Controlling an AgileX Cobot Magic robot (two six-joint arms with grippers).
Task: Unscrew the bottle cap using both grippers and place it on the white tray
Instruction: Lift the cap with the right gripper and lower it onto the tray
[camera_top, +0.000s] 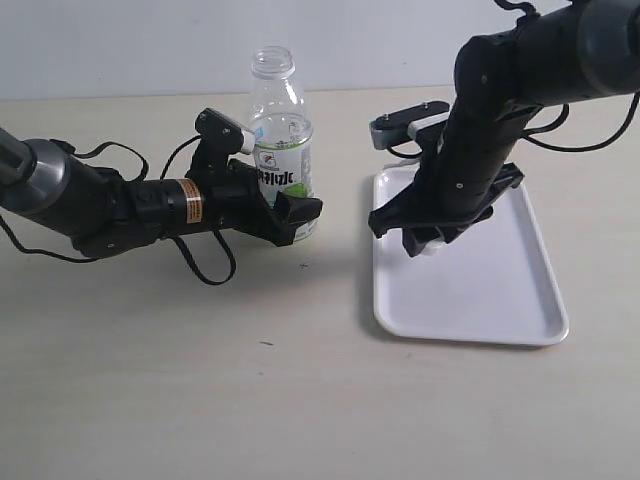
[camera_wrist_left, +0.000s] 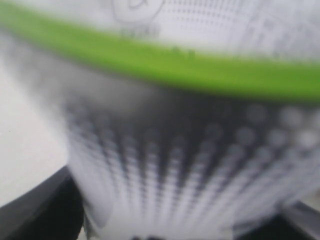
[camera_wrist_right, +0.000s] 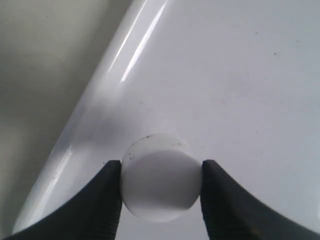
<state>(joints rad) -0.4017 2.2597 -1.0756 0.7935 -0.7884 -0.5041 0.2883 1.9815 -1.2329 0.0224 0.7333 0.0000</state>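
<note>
The clear bottle (camera_top: 279, 140) stands upright on the table with its threaded neck bare. My left gripper (camera_top: 290, 212) is shut on its lower body; in the left wrist view the blurred label with its green band (camera_wrist_left: 190, 70) fills the frame. The small white bottle cap (camera_wrist_right: 161, 183) sits squeezed between the black fingers of my right gripper (camera_top: 428, 243), which hangs just over the near left part of the white tray (camera_top: 500, 290). In the right wrist view the glossy white tray (camera_wrist_right: 240, 75) lies right behind the cap; whether the cap touches it I cannot tell.
The tray's raised rim (camera_wrist_right: 95, 110) runs diagonally close beside the cap, with bare beige table (camera_wrist_right: 40, 75) beyond it. Black cables (camera_top: 205, 265) loop from the left arm onto the table. A pale wall (camera_top: 120, 45) bounds the far edge.
</note>
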